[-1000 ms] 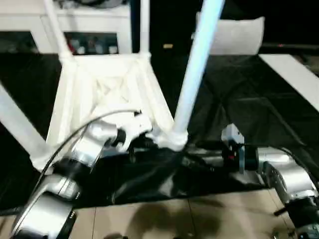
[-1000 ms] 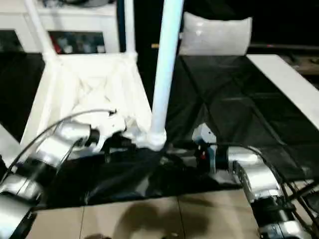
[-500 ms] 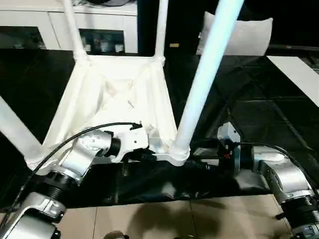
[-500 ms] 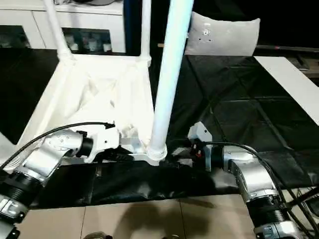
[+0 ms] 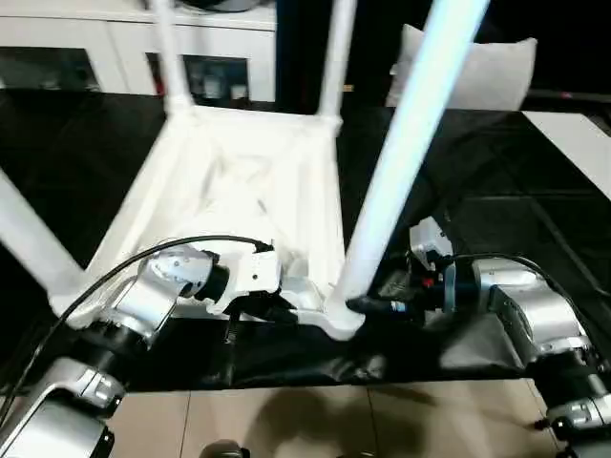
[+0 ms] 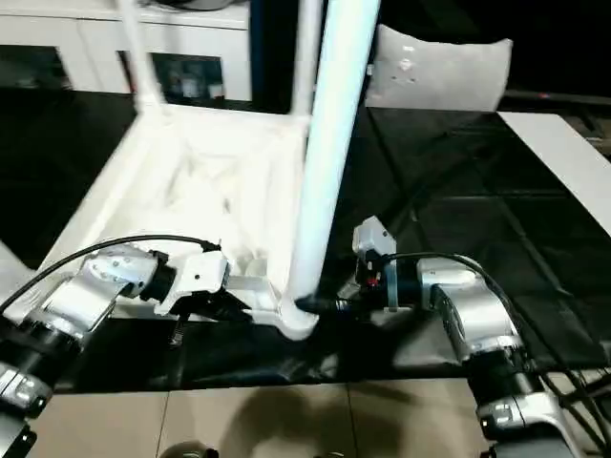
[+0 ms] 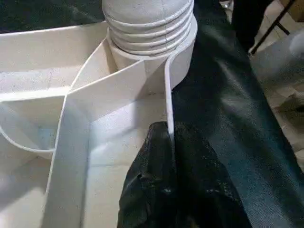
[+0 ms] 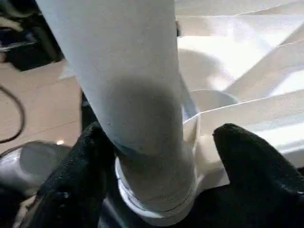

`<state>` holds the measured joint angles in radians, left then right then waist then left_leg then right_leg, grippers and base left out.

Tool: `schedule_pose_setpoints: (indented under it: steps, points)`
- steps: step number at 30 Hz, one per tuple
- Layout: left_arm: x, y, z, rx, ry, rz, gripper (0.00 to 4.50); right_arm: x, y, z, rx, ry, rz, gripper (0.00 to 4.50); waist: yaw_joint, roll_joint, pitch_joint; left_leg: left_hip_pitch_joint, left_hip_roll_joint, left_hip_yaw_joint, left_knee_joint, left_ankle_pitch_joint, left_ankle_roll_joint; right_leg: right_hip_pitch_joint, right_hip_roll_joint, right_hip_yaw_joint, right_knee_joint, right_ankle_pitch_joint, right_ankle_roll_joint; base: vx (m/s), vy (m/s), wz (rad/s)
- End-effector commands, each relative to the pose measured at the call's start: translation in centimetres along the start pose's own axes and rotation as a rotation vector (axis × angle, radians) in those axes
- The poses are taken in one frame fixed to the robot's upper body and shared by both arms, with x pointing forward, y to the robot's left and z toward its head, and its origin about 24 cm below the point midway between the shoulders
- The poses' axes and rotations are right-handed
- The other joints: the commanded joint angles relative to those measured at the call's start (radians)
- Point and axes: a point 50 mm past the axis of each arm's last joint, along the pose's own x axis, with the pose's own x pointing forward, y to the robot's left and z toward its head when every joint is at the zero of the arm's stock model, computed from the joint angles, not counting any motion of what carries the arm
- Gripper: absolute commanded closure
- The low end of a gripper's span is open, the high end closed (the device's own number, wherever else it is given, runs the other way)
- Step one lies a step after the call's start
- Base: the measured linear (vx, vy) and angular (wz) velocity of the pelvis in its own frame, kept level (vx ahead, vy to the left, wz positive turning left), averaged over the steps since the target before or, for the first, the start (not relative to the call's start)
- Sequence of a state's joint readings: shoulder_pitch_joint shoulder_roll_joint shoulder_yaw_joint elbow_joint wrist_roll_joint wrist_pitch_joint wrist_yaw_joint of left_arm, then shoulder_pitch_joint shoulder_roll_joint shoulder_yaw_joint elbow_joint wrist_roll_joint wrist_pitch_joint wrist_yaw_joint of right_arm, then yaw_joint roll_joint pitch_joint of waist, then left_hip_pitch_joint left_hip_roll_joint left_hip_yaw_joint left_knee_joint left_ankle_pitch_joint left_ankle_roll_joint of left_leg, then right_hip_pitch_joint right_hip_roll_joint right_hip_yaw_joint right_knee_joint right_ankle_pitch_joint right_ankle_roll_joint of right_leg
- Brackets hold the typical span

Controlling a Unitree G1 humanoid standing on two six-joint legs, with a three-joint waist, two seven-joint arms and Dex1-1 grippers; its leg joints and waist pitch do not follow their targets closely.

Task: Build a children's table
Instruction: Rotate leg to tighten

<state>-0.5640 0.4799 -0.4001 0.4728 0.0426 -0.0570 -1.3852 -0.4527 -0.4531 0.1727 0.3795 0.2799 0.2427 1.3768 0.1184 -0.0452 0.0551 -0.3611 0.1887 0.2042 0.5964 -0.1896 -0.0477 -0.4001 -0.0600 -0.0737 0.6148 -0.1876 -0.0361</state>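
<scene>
Evidently stiff and light, the upturned white plastic table [image 5: 239,205] is being pinched at its rim by the left claw [image 7: 167,142], while the right claw [image 8: 156,161] is straddling, fingers apart, the smooth tapered white leg [image 5: 401,162] near its socket, the soundest hold.

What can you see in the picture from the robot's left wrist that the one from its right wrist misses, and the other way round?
The left wrist view shows the left gripper with its jaws pinched shut on a thin wall of the upturned tabletop, and the ridged threads where the near leg screws into its corner socket. The right wrist view shows the right gripper, its jaws standing either side of that leg's smooth shaft just above the socket, plus tan floor beyond. Both share the same leg, its socket and white ribbing.
</scene>
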Motion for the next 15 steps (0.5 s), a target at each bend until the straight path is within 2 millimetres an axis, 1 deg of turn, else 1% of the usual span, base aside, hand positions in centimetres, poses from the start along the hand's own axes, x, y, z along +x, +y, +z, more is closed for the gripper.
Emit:
schedule_pose_setpoints:
  steps: [1,2,3,6,7,8,9,10,12,15]
  points:
    - [0.9,-0.1,0.7,0.056,0.022,-0.092,4.50,-0.3,-0.3,0.4,0.005,0.019,0.030,1.26,-0.003,0.005,-0.066,0.016,0.057,-0.026,-0.064,-0.154,0.031,0.047,-0.093,0.057,-0.072,-0.212,-0.182,0.000,0.000,0.00]
    - [0.9,0.0,0.7,0.058,0.021,-0.093,4.50,-0.2,-0.3,0.3,0.009,0.026,0.044,1.33,-0.002,0.004,-0.066,0.017,0.056,-0.025,-0.063,-0.158,0.028,0.047,-0.094,0.056,-0.075,-0.223,-0.182,0.000,0.000,0.00]
    - [0.9,0.1,0.7,0.059,0.020,-0.094,4.50,-0.2,-0.3,0.3,0.010,0.033,0.052,1.49,-0.002,0.004,-0.065,0.017,0.056,-0.025,-0.063,-0.161,0.026,0.046,-0.094,0.057,-0.075,-0.228,-0.179,0.000,0.000,0.00]
    - [0.9,0.2,0.8,0.060,0.015,-0.090,4.50,0.0,-0.4,0.2,0.011,0.051,0.066,1.61,0.000,0.003,-0.065,0.017,0.057,-0.027,-0.063,-0.170,0.020,0.047,-0.096,0.056,-0.077,-0.256,-0.173,0.000,0.000,0.00]
    - [0.9,0.2,0.8,0.060,0.015,-0.090,4.50,0.0,-0.4,0.2,0.012,0.051,0.066,1.71,0.001,0.004,-0.065,0.017,0.056,-0.026,-0.063,-0.169,0.020,0.047,-0.096,0.056,-0.078,-0.256,-0.171,0.000,0.000,0.00]
    - [0.8,0.2,0.7,0.055,0.014,-0.090,4.50,0.2,-0.4,0.2,0.017,0.048,0.077,1.91,0.002,0.003,-0.066,0.016,0.058,-0.027,-0.064,-0.164,0.019,0.048,-0.096,0.056,-0.075,-0.247,-0.171,0.000,0.000,0.00]
    - [0.8,0.2,0.7,0.053,0.013,-0.088,4.50,0.3,-0.4,0.2,0.019,0.045,0.082,1.91,0.003,0.003,-0.066,0.016,0.058,-0.027,-0.064,-0.164,0.020,0.047,-0.095,0.056,-0.074,-0.243,-0.170,0.000,0.000,0.00]
    - [0.8,0.2,0.6,0.049,0.013,-0.088,4.50,0.4,-0.5,0.2,0.020,0.043,0.085,2.00,0.003,0.001,-0.066,0.016,0.058,-0.027,-0.064,-0.163,0.020,0.047,-0.095,0.056,-0.075,-0.243,-0.170,0.000,0.000,0.00]
    - [0.8,0.3,0.6,0.045,0.008,-0.085,4.50,0.5,-0.5,0.2,0.022,0.041,0.090,2.25,0.004,0.001,-0.066,0.016,0.058,-0.027,-0.063,-0.161,0.021,0.047,-0.096,0.056,-0.075,-0.244,-0.171,0.000,0.000,0.00]
    - [0.9,0.5,0.9,0.019,-0.032,-0.068,4.50,0.7,-0.5,0.3,0.029,0.025,0.095,2.41,0.004,0.001,-0.066,0.016,0.057,-0.027,-0.063,-0.164,0.019,0.047,-0.096,0.056,-0.075,-0.254,-0.169,0.000,0.000,0.00]
